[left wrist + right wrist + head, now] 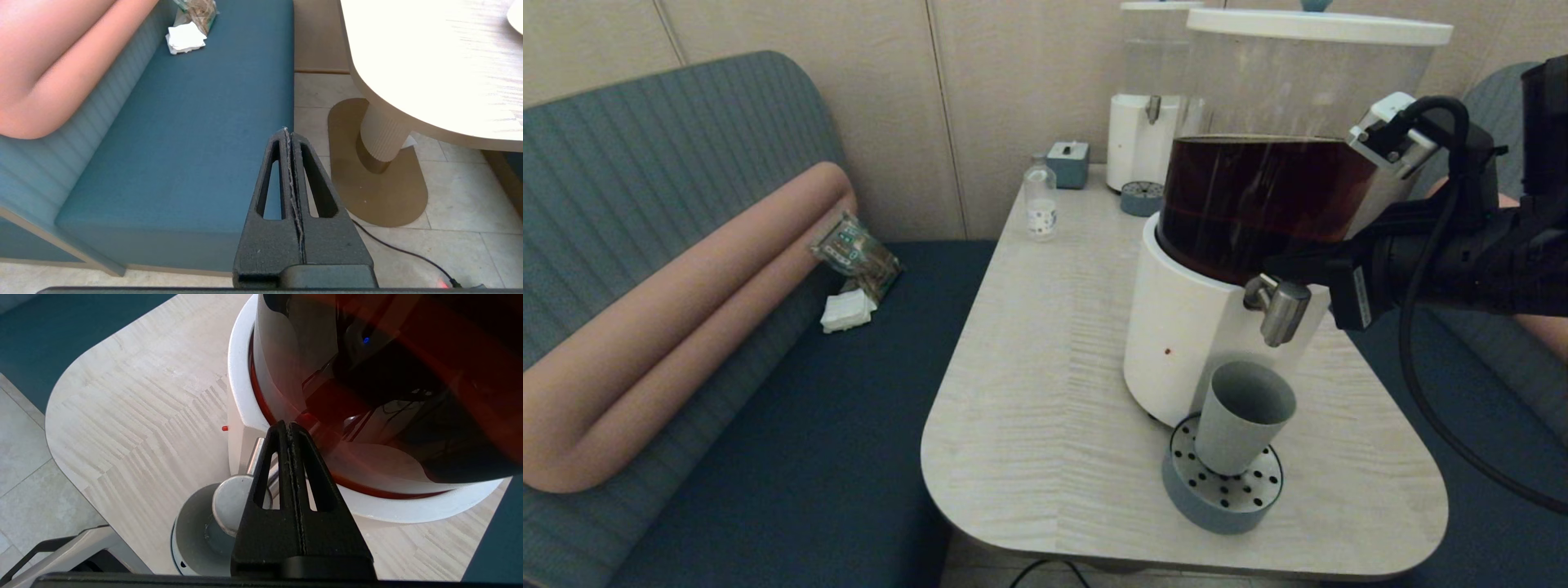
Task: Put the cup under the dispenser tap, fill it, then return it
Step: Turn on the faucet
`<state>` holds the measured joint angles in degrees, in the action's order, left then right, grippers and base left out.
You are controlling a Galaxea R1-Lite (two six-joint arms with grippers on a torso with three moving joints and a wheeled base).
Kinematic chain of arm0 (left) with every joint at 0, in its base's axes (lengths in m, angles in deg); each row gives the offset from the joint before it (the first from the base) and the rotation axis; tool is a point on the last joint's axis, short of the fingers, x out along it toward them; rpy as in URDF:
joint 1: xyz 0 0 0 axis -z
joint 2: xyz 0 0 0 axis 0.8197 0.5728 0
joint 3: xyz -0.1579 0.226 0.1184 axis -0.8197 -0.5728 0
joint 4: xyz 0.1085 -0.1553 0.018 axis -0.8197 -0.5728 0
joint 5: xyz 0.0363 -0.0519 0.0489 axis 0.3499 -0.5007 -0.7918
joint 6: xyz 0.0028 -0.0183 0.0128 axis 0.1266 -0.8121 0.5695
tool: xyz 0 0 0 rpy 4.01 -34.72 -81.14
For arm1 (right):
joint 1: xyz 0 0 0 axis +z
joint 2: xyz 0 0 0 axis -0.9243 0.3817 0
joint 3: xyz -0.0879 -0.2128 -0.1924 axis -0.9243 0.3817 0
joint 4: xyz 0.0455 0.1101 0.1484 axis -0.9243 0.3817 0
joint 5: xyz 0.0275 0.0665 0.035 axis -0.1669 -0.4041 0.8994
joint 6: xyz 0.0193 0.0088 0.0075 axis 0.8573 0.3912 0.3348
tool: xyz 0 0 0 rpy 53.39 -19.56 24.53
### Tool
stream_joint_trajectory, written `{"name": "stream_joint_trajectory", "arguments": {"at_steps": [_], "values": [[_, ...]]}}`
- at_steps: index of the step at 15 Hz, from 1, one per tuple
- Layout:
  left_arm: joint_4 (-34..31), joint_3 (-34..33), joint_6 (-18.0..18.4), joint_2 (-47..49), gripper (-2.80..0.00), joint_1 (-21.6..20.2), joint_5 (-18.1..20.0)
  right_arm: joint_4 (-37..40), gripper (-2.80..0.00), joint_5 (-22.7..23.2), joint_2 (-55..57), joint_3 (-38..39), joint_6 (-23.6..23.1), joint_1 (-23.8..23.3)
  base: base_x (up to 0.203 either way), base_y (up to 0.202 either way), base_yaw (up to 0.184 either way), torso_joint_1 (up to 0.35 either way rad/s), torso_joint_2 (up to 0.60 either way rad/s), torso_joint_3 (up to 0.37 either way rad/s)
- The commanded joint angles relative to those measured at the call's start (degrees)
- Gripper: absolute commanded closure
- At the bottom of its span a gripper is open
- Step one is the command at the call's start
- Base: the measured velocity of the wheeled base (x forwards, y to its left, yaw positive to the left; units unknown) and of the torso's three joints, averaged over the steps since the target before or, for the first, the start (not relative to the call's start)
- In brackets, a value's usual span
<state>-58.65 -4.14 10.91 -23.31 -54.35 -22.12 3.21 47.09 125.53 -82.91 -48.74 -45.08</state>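
Observation:
The grey-blue cup (1245, 416) stands empty on the round perforated drip tray (1201, 500), directly under the steel dispenser tap (1282, 310) of the large white-based dispenser (1184, 335) holding dark brown liquid. My right gripper (1271, 265) is shut with nothing between its fingers. Its tips are level with the top of the tap, close against the tank. In the right wrist view the right gripper (288, 426) lies over the tap (229, 502), and the cup (192, 522) shows below it. My left gripper (289, 132) is shut and parked over the blue bench, off the table.
A smaller white dispenser (1147, 139), a small drip tray (1141, 198), a blue box (1068, 163) and a clear bottle (1040, 204) stand at the table's far end. A snack packet (854, 253) and a white napkin (848, 310) lie on the bench at the left.

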Motion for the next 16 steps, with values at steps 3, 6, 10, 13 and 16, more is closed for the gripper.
{"name": "stream_joint_trajectory", "arguments": {"at_steps": [3,6,10,13,16], "values": [[0.0,0.0,0.0,0.1,0.0,0.0,0.0,-0.1,0.0,0.0,0.8,-0.3,0.0,0.0,0.0,0.0,0.0,0.0,0.0,0.0],[0.0,0.0,0.0,0.1,0.0,0.0,0.0,-0.1,0.0,0.0,1.1,-0.6,0.0,-0.2,0.0,0.0,0.0,0.0,0.0,0.0],[0.0,0.0,0.0,0.1,0.0,0.0,0.0,0.0,0.0,0.6,1.1,-0.5,0.0,-0.2,0.0,0.0,0.0,0.0,0.0,0.0],[0.0,0.0,0.0,0.0,0.0,0.0,0.0,0.0,0.0,0.8,1.2,-0.5,0.0,-0.1,0.0,0.0,0.0,0.0,0.0,0.0],[0.0,0.0,0.0,0.1,0.0,0.0,0.0,0.0,0.0,1.2,1.5,-0.4,0.1,-0.1,0.0,0.0,0.0,0.0,0.0,0.0]]}}
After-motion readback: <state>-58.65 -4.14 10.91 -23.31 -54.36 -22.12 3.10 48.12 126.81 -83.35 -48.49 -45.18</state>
